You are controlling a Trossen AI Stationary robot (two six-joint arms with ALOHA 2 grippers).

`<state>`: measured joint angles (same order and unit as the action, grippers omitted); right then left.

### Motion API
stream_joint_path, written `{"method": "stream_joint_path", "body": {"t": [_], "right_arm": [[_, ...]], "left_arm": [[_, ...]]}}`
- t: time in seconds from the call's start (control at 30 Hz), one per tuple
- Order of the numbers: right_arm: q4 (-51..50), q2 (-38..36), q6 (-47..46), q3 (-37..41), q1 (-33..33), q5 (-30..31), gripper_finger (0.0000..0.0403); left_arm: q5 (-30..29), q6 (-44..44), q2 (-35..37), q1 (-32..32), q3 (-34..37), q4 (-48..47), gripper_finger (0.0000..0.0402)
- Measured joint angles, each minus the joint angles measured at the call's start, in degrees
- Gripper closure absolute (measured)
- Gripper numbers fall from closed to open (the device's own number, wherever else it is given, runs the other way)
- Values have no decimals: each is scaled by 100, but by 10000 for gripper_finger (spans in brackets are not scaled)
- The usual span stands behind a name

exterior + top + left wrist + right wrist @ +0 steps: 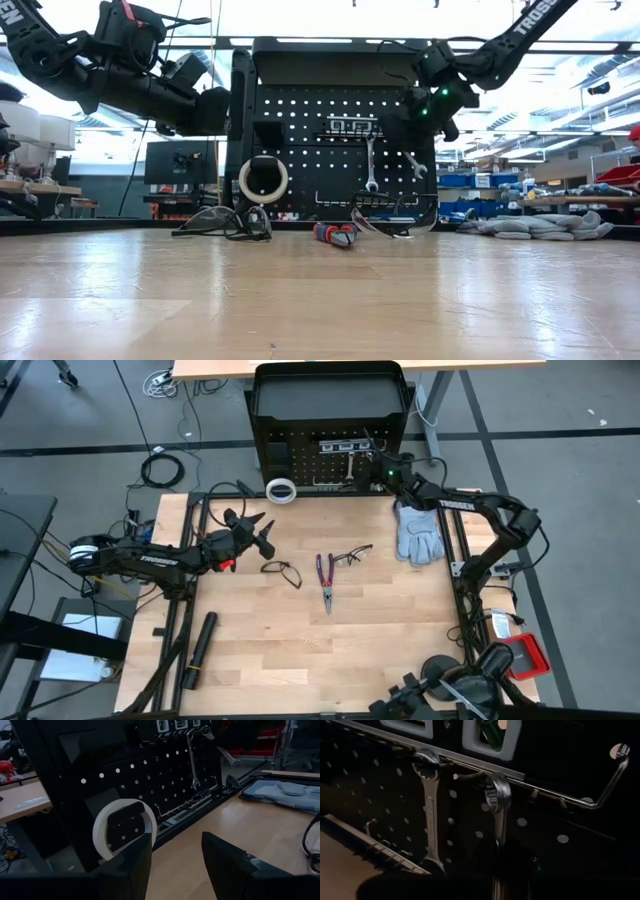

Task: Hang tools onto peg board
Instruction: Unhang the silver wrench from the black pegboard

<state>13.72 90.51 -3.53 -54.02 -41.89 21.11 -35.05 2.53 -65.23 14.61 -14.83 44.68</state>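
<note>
Your right gripper [425,125] is pinched narrow on the small silver wrench [497,805], its ring end just at the upright black perforated peg board's [300,120] hook, so letting go early could drop it.

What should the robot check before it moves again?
1. Held wrench ring on the hook: ok.
2. Right gripper let go: not ok, jaws shut on the handle.
3. Other wrench hanging: ok.
4. Left gripper free: ok, jaws open, empty, near the tape.
5. Tape hung: ok, it hangs on the board's black holder.
6. Pliers and both glasses hung: not ok, they lie on the table.
</note>
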Motion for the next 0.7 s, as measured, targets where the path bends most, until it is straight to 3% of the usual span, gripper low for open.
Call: {"method": "stream_joint_path", "body": {"t": [0.43, 0.7], "right_arm": [[-74, -71, -204, 2, 11, -118, 368], [-151, -71, -83, 13, -7, -221, 310]], "left_arm": [[286, 14, 0, 2, 0, 69, 224], [284, 21, 0, 2, 0, 69, 224]]}}
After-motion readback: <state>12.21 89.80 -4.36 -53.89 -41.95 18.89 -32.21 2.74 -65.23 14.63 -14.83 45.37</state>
